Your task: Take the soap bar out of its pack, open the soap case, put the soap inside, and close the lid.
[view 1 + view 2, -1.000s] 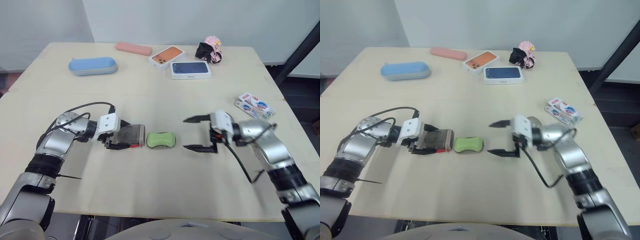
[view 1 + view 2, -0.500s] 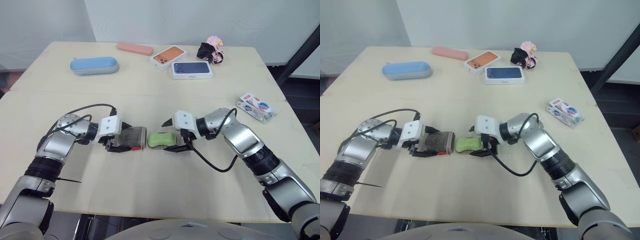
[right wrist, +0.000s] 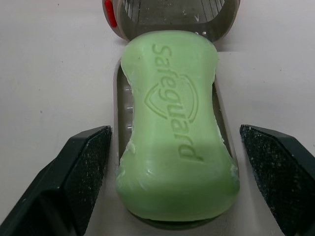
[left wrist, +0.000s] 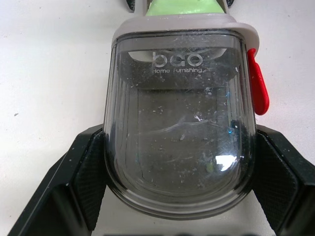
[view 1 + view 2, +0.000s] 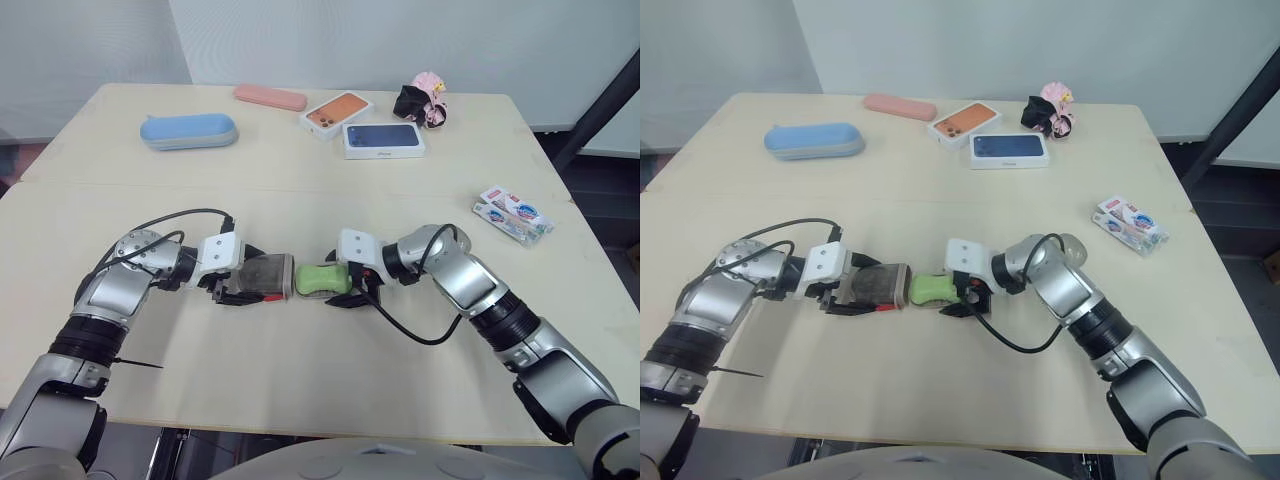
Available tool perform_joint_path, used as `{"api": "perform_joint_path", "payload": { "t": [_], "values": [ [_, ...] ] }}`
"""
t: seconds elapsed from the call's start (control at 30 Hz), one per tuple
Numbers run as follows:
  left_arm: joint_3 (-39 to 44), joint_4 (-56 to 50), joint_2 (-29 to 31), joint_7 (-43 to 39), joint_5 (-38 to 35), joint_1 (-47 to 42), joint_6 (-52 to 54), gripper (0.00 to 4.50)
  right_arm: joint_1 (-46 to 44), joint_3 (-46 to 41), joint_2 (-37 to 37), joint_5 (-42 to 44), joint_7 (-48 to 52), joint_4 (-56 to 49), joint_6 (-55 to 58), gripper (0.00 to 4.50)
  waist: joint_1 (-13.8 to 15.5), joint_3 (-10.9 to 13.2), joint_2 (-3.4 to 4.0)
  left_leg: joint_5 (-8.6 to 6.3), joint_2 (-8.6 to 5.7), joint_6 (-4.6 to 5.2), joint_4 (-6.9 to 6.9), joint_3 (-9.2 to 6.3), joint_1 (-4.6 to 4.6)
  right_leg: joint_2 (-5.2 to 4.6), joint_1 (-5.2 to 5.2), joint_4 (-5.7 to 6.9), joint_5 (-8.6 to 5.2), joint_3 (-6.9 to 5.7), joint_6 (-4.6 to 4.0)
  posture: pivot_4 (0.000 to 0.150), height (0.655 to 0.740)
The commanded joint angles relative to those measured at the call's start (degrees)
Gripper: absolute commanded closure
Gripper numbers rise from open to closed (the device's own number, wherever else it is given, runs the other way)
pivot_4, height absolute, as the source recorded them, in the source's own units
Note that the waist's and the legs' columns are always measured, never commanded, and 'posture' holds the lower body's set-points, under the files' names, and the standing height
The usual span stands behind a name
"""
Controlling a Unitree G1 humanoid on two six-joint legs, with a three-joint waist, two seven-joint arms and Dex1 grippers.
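Pale wooden table (image 5: 330,390), seen from the head camera. Just short of centre, towards 6 o'clock, the left gripper (image 5: 250,279) is clamped across the rounded closed end of the translucent smoky-grey plastic soap case (image 4: 179,123). One black finger presses each flank. The case lies on its side, mouth pointing to 3 o'clock, and a red latch tab (image 4: 257,86) sits on its rim.

The green moulded soap bar (image 3: 177,123) is unwrapped and lies on the case's shallow grey inner tray (image 3: 118,93). It sits directly at the mouth, 3 o'clock of the case, with its near end at the opening.

The right gripper (image 5: 339,283) is spread wide, its fingers straddling the bar. In the wrist view I see bare table between each pad and the soap, so it grips nothing.

Red, white and blue printed packets (image 5: 512,213) lie at 3 o'clock by the table edge. A light blue oval pouch (image 5: 188,131) is at 10 o'clock.
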Motion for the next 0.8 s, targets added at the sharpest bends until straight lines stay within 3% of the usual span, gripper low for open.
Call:
{"api": "perform_joint_path", "payload": {
  "t": [0.03, 0.2, 0.8],
  "values": [
    [1.65, -1.36, 0.78, 0.17, -1.23, 0.09, -0.33, 1.02, -0.63, 0.17, 0.04, -0.93, -0.24, 0.51, -0.28, 0.54, -0.01, 0.0, 0.0, 0.0, 0.0, 0.0, 0.0, 0.0, 0.0, 0.0, 0.0, 0.0, 0.0, 0.0, 0.0, 0.15, 0.74],
    [1.69, -1.34, 0.82, 0.31, -1.17, 0.17, -0.29, 1.02, -0.32, 0.42, -0.8, -1.36, 0.6, 0.28, -1.36, 1.94, 0.03, 0.0, 0.0, 0.01, 0.01, -0.01, 0.0, 0.0, 0.02, -0.01, 0.01, 0.02, 0.0, 0.0, 0.0, 0.15, 0.74],
    [0.94, -3.75, -1.4, 1.33, -2.8, -0.37, 1.6, 1.02, -5.95, -0.44, -3.65, -0.8, 3.9, -6.11, 4.72, 1.94, 0.13, 0.0, 0.0, 0.01, 0.03, -0.02, 0.02, 0.0, -0.02, 0.04, -0.01, 0.03, 0.0, 0.01, 0.0, 0.15, 0.74]
  ]
}}
